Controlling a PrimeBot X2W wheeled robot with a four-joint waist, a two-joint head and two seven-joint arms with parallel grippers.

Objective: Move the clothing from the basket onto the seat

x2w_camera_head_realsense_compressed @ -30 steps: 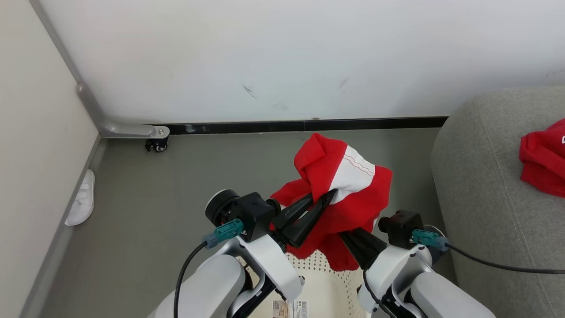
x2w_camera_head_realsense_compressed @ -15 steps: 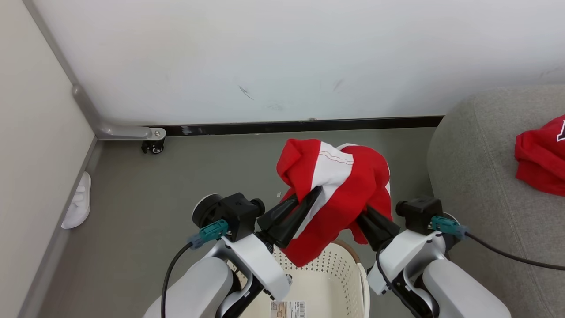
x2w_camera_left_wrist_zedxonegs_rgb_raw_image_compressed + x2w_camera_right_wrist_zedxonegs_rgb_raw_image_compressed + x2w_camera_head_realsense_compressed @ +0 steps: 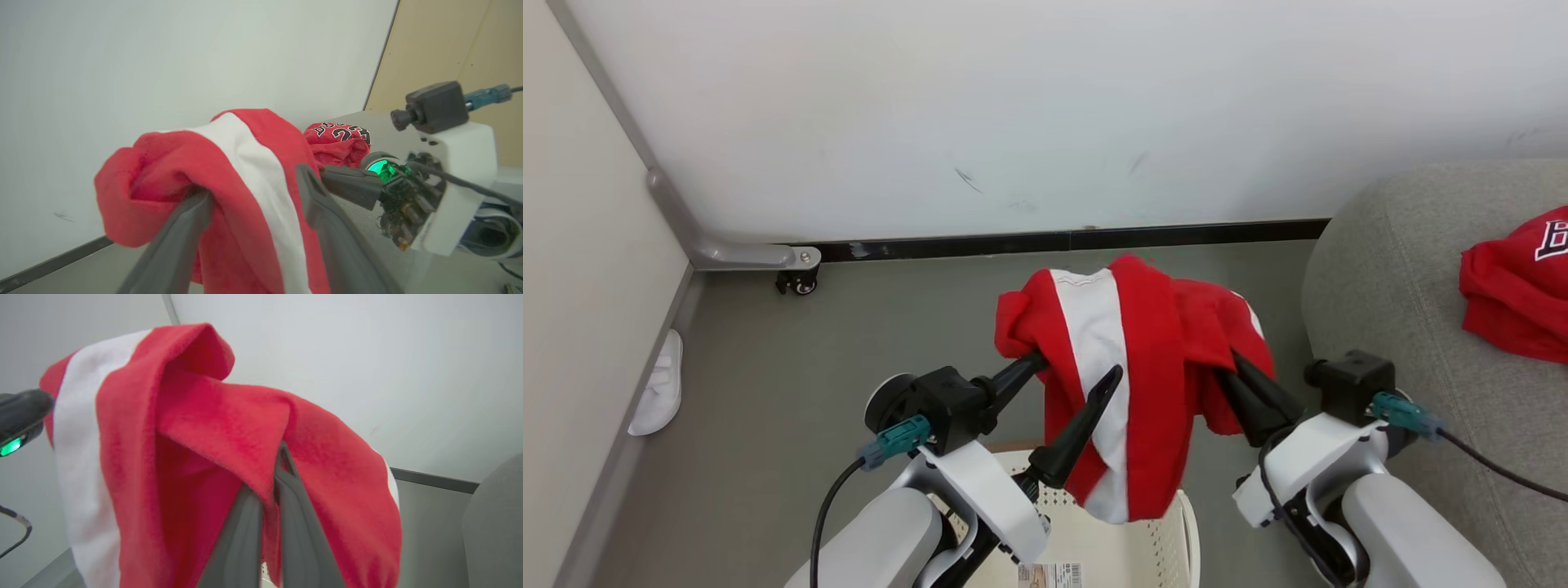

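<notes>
Step in hand: carrying the shorts right, to the sofa. Left gripper (image 3: 253, 185) has its fingers spread wide. The cloth only drapes over the left finger and hangs between the two, so no real hold there. Shorts (image 3: 1127, 359) hang in the air between both arms, hem low over the far rim of the basket (image 3: 1188, 531). Right gripper (image 3: 273, 486) has its fingers pressed together on a red fold, so judged the only firm hold. Sofa (image 3: 1388, 269) stands to the right, its near corner just beside the right arm. The jersey (image 3: 1515, 294) already lies on it, further right. To do well: raise until the hem clears the rim, swing both arms right together so the drape does not slide off the left finger, and release past the rounded edge, left of the jersey. Against 0.5 s ago: left fingers were nearly together at the white stripe and are now apart. The shorts are spread wider, stripe turned more upright, hem lower. The right gripper sits further right. Camera shifted slightly.
</notes>
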